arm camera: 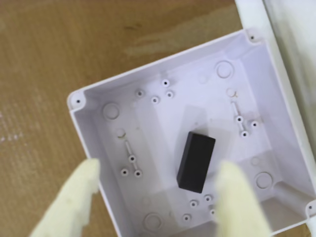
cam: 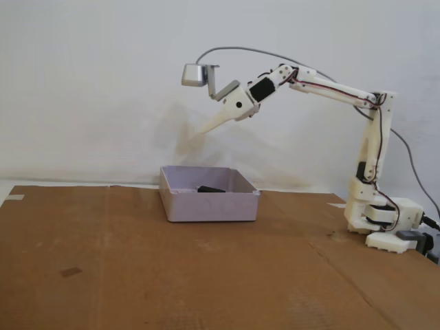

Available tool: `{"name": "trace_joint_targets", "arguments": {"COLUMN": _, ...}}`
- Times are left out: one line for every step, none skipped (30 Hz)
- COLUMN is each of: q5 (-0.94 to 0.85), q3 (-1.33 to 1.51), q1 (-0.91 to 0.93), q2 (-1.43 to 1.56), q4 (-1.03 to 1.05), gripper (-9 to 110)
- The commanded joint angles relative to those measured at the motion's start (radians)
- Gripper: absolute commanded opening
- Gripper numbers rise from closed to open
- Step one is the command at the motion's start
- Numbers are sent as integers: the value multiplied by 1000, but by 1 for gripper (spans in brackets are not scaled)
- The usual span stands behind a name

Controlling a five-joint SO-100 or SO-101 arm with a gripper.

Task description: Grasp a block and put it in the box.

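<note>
- Your gripper (arm camera: 155, 197) is spread wide w/ nothing between the fingers (arm camera: 71, 202); wrist view shows both pale yellowish tips at the bottom edge, one left, one right.
- Block (arm camera: 196, 161) lies flat on the box floor, approx. centre, a bit toward the right in wrist view. Black, matte, long axis running near vertical w/ a slight tilt.
- Block isn't touching either fingertip; it shows in the gap between them, further down.
- Box (arm camera: 89, 129) sits corner-on in wrist view, pale lavender walls, rounded corners w/ screw holes, small moulded bosses across the floor.
- Left fingertip overlaps the box's left wall in wrist view; right tip is over the interior.
- In fixed view your gripper (cam: 204, 128) hangs well above the box (cam: 210, 205), pointing down-left, clear of the rim.
- Same view: block (cam: 211, 188) just peeks over the near wall as a dark sliver inside.
- Box rests on brown cardboard (cam: 137, 275) covering the table; arm base (cam: 381, 223) stands at the right, well apart from the box.
- Silver camera (cam: 194, 74) w/ grey cable rides on the wrist, above the gripper.
- White wall (cam: 82, 89) behind.
</note>
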Motion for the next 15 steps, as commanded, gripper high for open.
{"name": "trace_joint_targets", "arguments": {"q5": -3, "q3": -98, "q1": -14, "q2": 164, "q4": -2, "gripper": 14}}
{"name": "trace_joint_targets", "arguments": {"q5": 0, "q3": -98, "q1": -14, "q2": 169, "q4": 3, "gripper": 12}}
{"name": "trace_joint_targets", "arguments": {"q5": 0, "q3": -100, "q1": -15, "q2": 175, "q4": 17, "gripper": 10}}
{"name": "trace_joint_targets", "arguments": {"q5": -3, "q3": -100, "q1": -17, "q2": 184, "q4": 28, "gripper": 8}}
{"name": "trace_joint_targets", "arguments": {"q5": -5, "q3": -98, "q1": -26, "q2": 193, "q4": 32, "gripper": 6}}
{"name": "trace_joint_targets", "arguments": {"q5": -5, "q3": -97, "q1": -29, "q2": 202, "q4": 35, "gripper": 4}}
{"name": "trace_joint_targets", "arguments": {"q5": -5, "q3": -97, "q1": -29, "q2": 212, "q4": 41, "gripper": 2}}
{"name": "trace_joint_targets", "arguments": {"q5": -5, "q3": -97, "q1": -29, "q2": 218, "q4": 43, "gripper": 0}}
{"name": "trace_joint_targets", "arguments": {"q5": -5, "q3": -97, "q1": -29, "q2": 222, "q4": 43, "gripper": 0}}
{"name": "trace_joint_targets", "arguments": {"q5": -5, "q3": -97, "q1": -31, "q2": 227, "q4": 43, "gripper": 0}}
{"name": "trace_joint_targets", "arguments": {"q5": -5, "q3": -97, "q1": -31, "q2": 230, "q4": 43, "gripper": 0}}
{"name": "trace_joint_targets", "arguments": {"q5": -5, "q3": -97, "q1": -31, "q2": 230, "q4": 43, "gripper": 0}}
{"name": "trace_joint_targets", "arguments": {"q5": -5, "q3": -98, "q1": -32, "q2": 232, "q4": 43, "gripper": 0}}
{"name": "trace_joint_targets", "arguments": {"q5": -5, "q3": -101, "q1": -34, "q2": 233, "q4": 43, "gripper": 0}}
{"name": "trace_joint_targets", "arguments": {"q5": -6, "q3": -104, "q1": -44, "q2": 233, "q4": 41, "gripper": 0}}
